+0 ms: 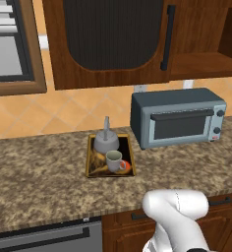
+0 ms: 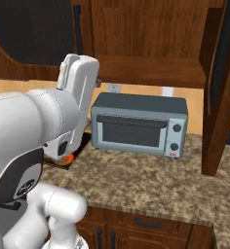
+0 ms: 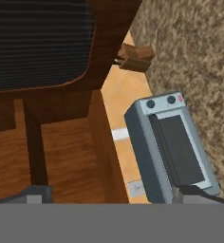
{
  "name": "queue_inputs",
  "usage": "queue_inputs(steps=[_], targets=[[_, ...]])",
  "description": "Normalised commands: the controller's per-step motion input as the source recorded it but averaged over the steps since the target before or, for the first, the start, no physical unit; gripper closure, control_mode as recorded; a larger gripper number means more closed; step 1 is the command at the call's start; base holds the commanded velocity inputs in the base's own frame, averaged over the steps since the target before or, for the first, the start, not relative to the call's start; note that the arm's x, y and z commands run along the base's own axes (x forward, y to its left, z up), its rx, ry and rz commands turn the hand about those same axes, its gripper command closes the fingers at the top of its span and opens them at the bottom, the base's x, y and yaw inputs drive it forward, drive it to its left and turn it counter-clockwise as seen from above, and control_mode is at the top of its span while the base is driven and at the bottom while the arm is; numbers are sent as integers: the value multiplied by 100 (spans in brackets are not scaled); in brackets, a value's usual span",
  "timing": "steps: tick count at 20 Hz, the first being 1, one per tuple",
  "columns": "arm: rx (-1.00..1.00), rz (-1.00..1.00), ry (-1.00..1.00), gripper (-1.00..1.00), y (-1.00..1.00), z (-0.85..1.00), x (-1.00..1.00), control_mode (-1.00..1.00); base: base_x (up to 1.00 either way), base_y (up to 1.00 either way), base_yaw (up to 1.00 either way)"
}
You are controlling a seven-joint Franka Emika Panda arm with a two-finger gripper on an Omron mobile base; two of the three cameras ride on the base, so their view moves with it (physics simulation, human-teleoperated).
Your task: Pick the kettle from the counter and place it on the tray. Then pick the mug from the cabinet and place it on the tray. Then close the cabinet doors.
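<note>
I see an orange tiled wall (image 1: 49,110) behind the worktop, with a blue-grey toaster oven (image 1: 179,118) standing against it. A wood-framed window (image 1: 10,47) sits upper left, and brown drawers (image 2: 146,223) run below.
</note>
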Motion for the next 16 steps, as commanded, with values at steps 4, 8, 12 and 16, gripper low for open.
queue_inputs(steps=[4,8,12,16], targets=[[17,-21,-16,-100,-26,0,-4,-100,0,0,0],[8,-24,-15,-100,-29,0,-4,-100,0,0,0],[0,-31,-1,-100,-33,-1,-11,-100,0,0,0],[-4,-23,0,-100,-26,-1,-24,-100,0,0,0]])
